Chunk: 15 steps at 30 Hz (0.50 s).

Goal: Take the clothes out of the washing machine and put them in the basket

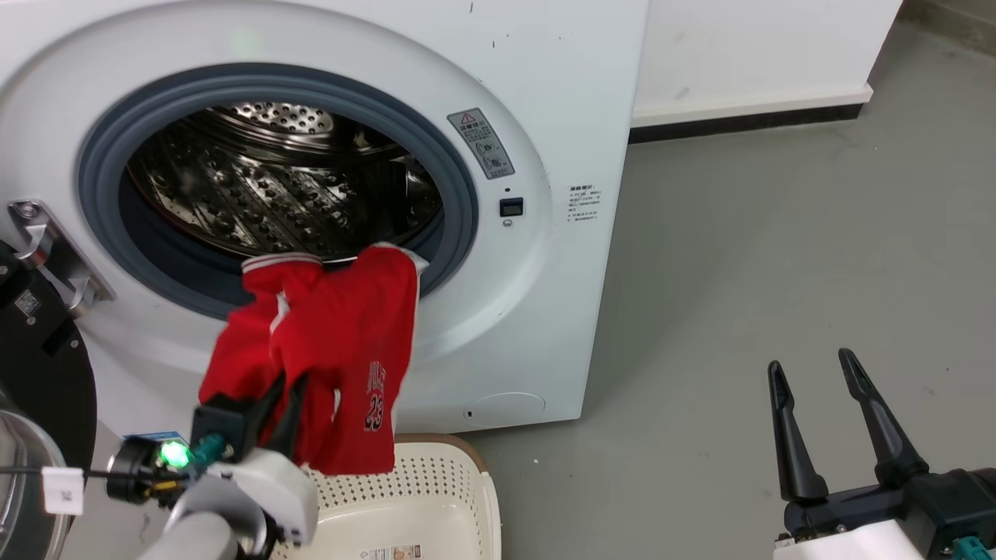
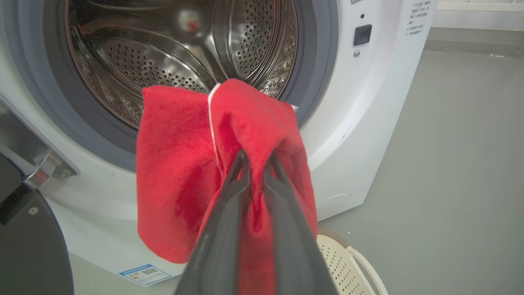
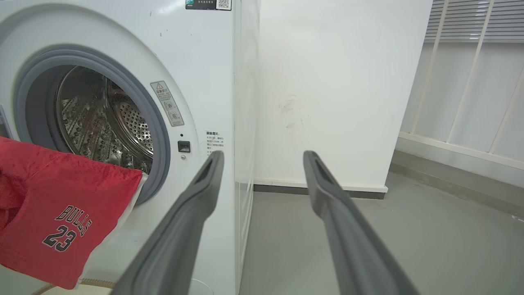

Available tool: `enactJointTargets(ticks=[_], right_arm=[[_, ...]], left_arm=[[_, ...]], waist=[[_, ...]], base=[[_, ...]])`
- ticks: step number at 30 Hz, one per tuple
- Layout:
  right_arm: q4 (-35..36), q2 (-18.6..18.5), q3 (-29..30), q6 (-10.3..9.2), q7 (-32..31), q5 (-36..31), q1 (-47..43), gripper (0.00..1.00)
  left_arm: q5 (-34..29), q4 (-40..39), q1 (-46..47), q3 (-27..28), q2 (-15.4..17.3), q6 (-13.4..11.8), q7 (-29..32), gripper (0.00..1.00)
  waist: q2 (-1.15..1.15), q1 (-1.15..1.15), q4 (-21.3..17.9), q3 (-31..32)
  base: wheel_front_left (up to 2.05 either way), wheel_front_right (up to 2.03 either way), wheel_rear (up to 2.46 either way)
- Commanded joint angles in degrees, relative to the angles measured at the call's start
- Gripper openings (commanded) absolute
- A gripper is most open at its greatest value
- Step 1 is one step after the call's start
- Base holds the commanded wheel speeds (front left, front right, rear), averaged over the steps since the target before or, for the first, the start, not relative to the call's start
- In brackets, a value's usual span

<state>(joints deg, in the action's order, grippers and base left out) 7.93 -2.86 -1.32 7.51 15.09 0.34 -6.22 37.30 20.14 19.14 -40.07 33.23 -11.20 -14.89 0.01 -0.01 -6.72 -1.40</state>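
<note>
A red jersey (image 1: 334, 342) with the number 23 hangs out over the grey gasket of the white washing machine (image 1: 537, 140), its top edge still resting on the porthole's lower lip. My left gripper (image 1: 286, 383) is shut on a fold of the jersey (image 2: 254, 135) in front of the porthole. Directly below stands the cream basket (image 1: 436, 482), with the jersey's hem hanging just above its rim. My right gripper (image 1: 809, 365) is open and empty, over the floor to the right of the washer; its wrist view shows the jersey (image 3: 61, 213) at the left.
The black-rimmed door (image 1: 39, 389) hangs open at the far left, with its metal hinge (image 1: 54, 257) beside the porthole. Grey floor (image 1: 778, 257) stretches to the right of the washer, and a white wall (image 1: 747, 54) stands behind it.
</note>
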Motion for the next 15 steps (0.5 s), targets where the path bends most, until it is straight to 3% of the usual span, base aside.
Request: enactJointTargets(ticks=[1, 6, 15], right_arm=[[0.01, -0.03, 0.03, -0.04, 0.12, -0.3, -0.39, 1.0], [0.01, -0.03, -0.02, -0.04, 0.12, -0.31, -0.95, 1.0], [0.03, -0.02, -0.22, -0.04, 0.12, -0.33, 0.0, 1.0]], left_arm=[[-0.21, -0.58, -0.92, -0.33, 0.23, -0.31, -0.02, 0.0], [0.77, -2.19, -5.29, -2.06, -0.56, -0.29, 0.3, 0.0], [2.3, 3.54, -9.67, -4.39, -4.12, 2.14, 0.06, 0.0]], waist=[[-0.01, 0.01, 0.3, 0.4], [-0.01, 0.01, 0.21, 0.72], [-0.01, 0.01, -2.04, -1.31]], base=[[0.0, 0.0, 0.0], [0.0, 0.0, 0.0], [0.0, 0.0, 0.0]])
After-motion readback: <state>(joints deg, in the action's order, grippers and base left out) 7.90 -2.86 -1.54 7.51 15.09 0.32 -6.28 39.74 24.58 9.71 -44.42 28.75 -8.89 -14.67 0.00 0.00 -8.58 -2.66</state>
